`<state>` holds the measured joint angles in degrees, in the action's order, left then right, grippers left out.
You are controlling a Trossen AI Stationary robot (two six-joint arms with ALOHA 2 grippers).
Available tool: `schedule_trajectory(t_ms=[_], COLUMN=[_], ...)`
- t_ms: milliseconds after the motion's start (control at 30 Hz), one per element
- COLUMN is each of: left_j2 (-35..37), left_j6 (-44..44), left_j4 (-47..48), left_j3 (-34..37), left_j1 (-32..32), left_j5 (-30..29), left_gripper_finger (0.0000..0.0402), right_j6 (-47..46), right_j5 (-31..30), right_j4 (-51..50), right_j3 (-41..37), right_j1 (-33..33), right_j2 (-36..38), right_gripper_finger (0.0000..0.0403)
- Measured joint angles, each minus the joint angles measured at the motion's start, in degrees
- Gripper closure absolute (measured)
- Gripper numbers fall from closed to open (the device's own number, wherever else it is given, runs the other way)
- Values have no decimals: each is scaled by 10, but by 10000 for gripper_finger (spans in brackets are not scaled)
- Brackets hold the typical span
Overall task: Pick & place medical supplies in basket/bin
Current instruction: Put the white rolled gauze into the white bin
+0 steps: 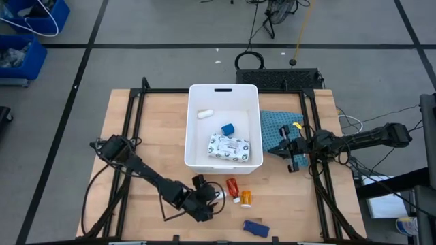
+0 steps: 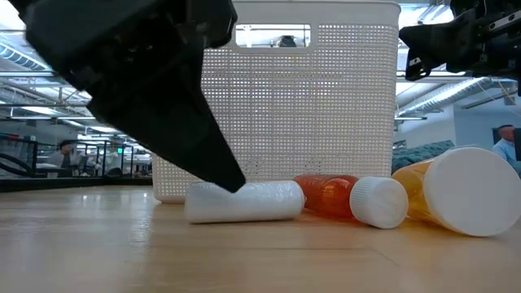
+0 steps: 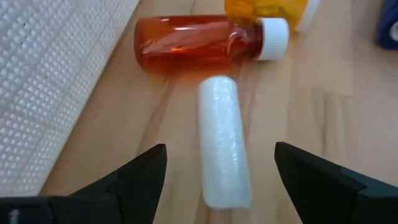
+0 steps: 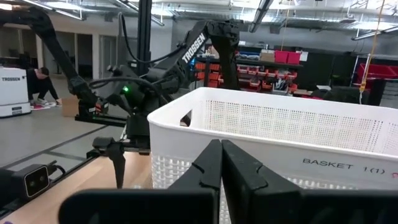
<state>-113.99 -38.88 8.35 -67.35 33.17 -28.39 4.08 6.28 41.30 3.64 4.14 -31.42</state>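
Inside white basket (image 1: 191,122): patterned packet (image 1: 234,147), blue cube (image 1: 227,128), white tube (image 1: 205,113), outside, wrapped white tube (image 3: 224,140) between wide-open, empty left gripper (image 3: 221,163) fingers, right gripper (image 4: 221,169) closed, empty.

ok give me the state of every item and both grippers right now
left gripper: open, fingers either side of the white tube
white tube: lying on table, not gripped
red bottle: on its side, capped
orange bottle: on its side, capped
dark blue flat piece: on table
basket: upright, holding a packet, blue cube, second tube
right gripper: shut, empty, beside basket
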Motion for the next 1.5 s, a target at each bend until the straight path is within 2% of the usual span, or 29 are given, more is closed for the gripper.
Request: schedule_trajectory(t_ms=[133, 667, 833, 1233, 1367, 1500], left_j2=[0, 0, -24, -49, -49, -45], left_j6=[0, 13, 46, 52, 53, 65], left_j4=[-27, -26, -55, -89, -89, -96], left_j3=[15, 26, 25, 22, 22, 23], left_j1=[0, -8, -10, -10, -11, -11], left_j5=[2, 21, 60, 62, 67, 75], left_gripper_finger=[96, 96, 96, 99, 134, 202], right_j6=[0, 0, 0, 0, 0, 0], right_j5=[-1, -2, -2, -2, -2, -2], right_j4=[0, 0, 1, 4, 4, 2], right_j3=[0, 0, 0, 0, 0, 0], right_j1=[0, 0, 0, 0, 0, 0], right_j2=[0, 0, 0, -1, -1, -1], right_gripper_finger=[403, 403, 403, 403, 403, 403])
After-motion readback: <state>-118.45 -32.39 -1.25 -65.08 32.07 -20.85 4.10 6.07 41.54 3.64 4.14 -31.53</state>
